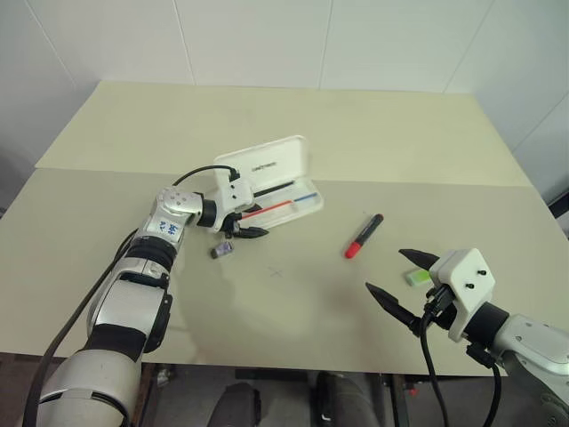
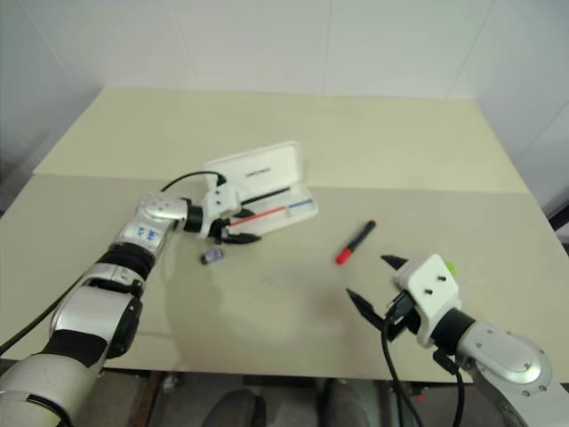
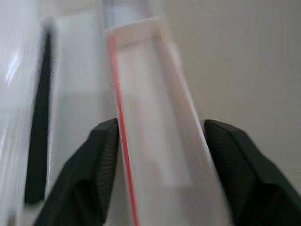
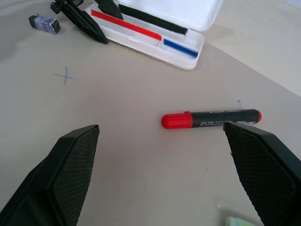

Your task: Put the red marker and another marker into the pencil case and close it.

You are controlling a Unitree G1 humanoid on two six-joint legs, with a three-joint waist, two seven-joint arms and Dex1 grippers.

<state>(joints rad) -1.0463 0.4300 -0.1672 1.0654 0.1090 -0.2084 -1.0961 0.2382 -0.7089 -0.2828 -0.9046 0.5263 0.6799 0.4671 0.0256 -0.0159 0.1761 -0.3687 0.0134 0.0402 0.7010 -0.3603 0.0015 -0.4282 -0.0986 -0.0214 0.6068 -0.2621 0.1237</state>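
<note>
The white pencil case (image 1: pixel 267 167) lies open at mid-table, its lid tilted up behind the tray with the red and blue stripe. My left gripper (image 1: pixel 244 226) is at the tray's near-left end. In the left wrist view its fingers (image 3: pixel 101 160) press on either side of the tray's front strip (image 3: pixel 155 141). The red marker (image 1: pixel 364 236) lies on the table to the right of the case, red end toward me. My right gripper (image 1: pixel 385 270) hovers open near the front right, short of the red marker (image 4: pixel 211 117). The lime-green marker (image 1: pixel 418 277) lies just behind it, partly hidden.
A small purple-grey stubby piece (image 1: pixel 222 250) lies just in front of my left gripper. A faint pencilled cross (image 1: pixel 276 271) marks the beige table (image 1: pixel 400 133). White walls stand behind the table, and its front edge is close to my right arm.
</note>
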